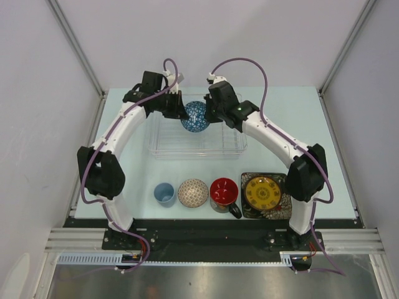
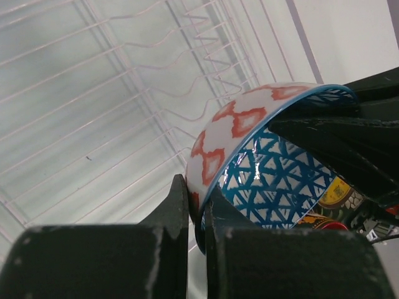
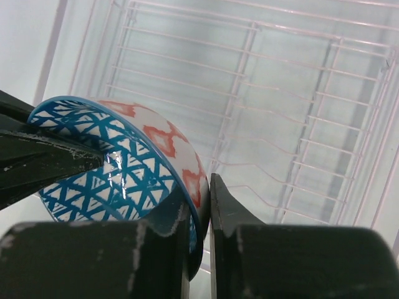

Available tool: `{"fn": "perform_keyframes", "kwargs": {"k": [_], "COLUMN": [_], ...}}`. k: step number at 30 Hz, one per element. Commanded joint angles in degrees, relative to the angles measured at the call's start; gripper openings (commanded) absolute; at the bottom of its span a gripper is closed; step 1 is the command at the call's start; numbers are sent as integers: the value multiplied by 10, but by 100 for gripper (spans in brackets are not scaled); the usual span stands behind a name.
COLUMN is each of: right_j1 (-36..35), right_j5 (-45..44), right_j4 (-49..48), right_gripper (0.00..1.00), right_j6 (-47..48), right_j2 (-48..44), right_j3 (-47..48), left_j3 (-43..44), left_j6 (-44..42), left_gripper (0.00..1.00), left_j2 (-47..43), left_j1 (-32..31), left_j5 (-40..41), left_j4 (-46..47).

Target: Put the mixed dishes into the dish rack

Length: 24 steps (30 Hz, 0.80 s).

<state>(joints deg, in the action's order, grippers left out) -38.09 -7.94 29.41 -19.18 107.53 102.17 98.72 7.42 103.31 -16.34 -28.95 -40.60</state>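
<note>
A: Where does the blue patterned bowl [image 1: 195, 116] sit?

B: Over the back-middle part of the dish rack [image 1: 218, 142], directly between the two grippers. It is tipped up on edge. The blue triangle-patterned inside faces up and toward the near side, and the white outside with red diamonds faces the rack's ribs.

A: Left gripper [image 1: 181, 112]?

B: Clamped on the bowl's left rim. In the left wrist view, one finger presses the outer wall, the other is inside the rim, and the wall is pinched between them.

A: Right gripper [image 1: 211, 114]?

B: Same on the opposite rim. In the right wrist view the jaws are drawn together with only the bowl's wall between them. So it's a two-handed grip, one gripper on each side, and each gripper's dark finger shows at the far rim in the other's wrist view.

A: Does the bowl touch the rack?

B: Can't tell. Both wrist views show the ribbed dividers behind the bowl, but its lowest edge is hidden by the fingers.

A: Rest of the dishes?

B: They're in a row on the table [image 1: 299, 118] along the near edge, well apart from the rack. From the left: small light-blue cup [image 1: 164, 193], beige patterned bowl [image 1: 192, 192], and red-inside dark mug [image 1: 224, 191] with its handle pointing near-right. Then the yellow round plate [image 1: 262, 192], lying on the black floral square plate [image 1: 248, 212]. Neither gripper is near any of them.
</note>
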Motion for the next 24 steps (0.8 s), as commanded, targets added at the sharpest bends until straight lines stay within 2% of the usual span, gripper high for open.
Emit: {"fn": "perform_keyframes", "kwargs": {"k": [1,2,4,6,7,10,11,14,16,20,24], "right_j1": [-1,-1,4,5,6,10,15,23,27,33,44], "right_j5": [17,-1,-20,-63,-80,-158,-184,-239,-267,-396,-470], "right_j4": [12,19,46,71,83,109,116,129,144,129,108], "right_gripper": [0,0,0,0,0,0,0,0,0,0,0], "right_j6": [44,52,62,82,92,114,118,135,151,190,244], "right_j2": [-11,-8,-4,8,10,22,27,46,77,132,192], "right_j3": [53,58,82,110,128,167,174,188,202,220,245], "left_j3": [-1,2,11,20,24,28,30,40,50,72,75], "left_j6": [-8,-9,-15,-24,-26,-33,-37,-40,-39,-50,-73], "left_gripper": [5,15,23,35,47,69,82,96,99,100,100], "left_j2": [-18,-16,-13,-9,-11,-20,-21,-31,-36,-41,-64], "left_j1": [12,12,12,14,17,24,29,41,50,68,74], "left_j5": [-54,-54,-45,-36,-28,-17,-10,-7,-14,-41,-41], "left_j4": [20,21,17,11,10,11,10,6,2,-48,-88]}}
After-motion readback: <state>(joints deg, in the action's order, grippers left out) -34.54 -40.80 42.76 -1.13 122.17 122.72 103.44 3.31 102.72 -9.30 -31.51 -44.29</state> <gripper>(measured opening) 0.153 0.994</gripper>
